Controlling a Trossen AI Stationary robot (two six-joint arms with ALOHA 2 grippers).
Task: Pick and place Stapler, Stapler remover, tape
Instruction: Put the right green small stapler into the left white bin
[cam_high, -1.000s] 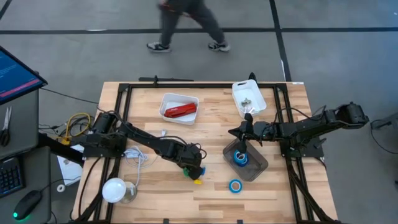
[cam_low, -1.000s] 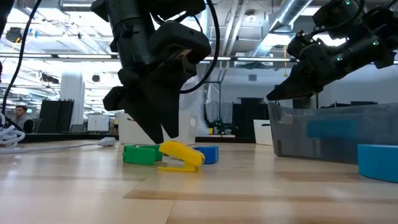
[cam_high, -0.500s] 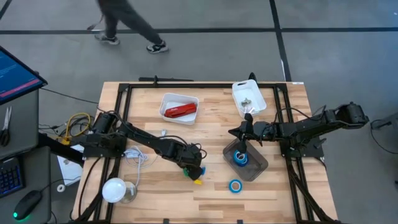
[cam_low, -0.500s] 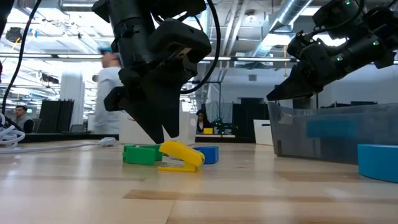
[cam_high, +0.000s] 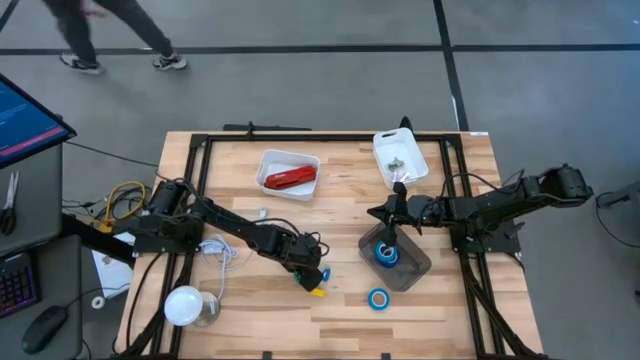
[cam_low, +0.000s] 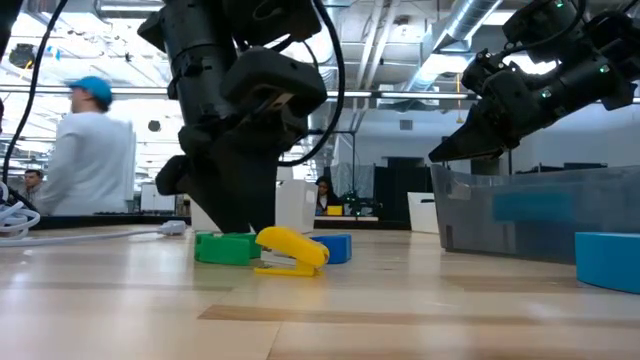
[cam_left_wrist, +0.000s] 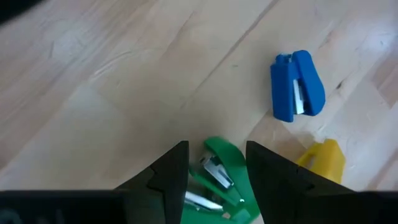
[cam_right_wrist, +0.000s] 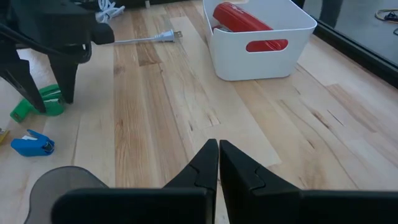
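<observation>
The red stapler lies in a white tub at the table's far side. One blue tape roll rests flat on the table, and another sits in a grey bin. My left gripper is open and low over a small green staple remover, with a finger on either side of it. A blue remover and a yellow one lie close by. My right gripper is shut on nothing and hangs over the grey bin.
A second white tub with small metal pieces stands at the far right. A white cable and a round white lamp lie near the left edge. A person walks on the floor beyond the far edge. Bare wood lies along the near side.
My left gripper has shifted a little from the yellow remover toward the green one and now stands over it. The green, blue and yellow removers have stayed in place. The person beyond the table has walked toward the left.
</observation>
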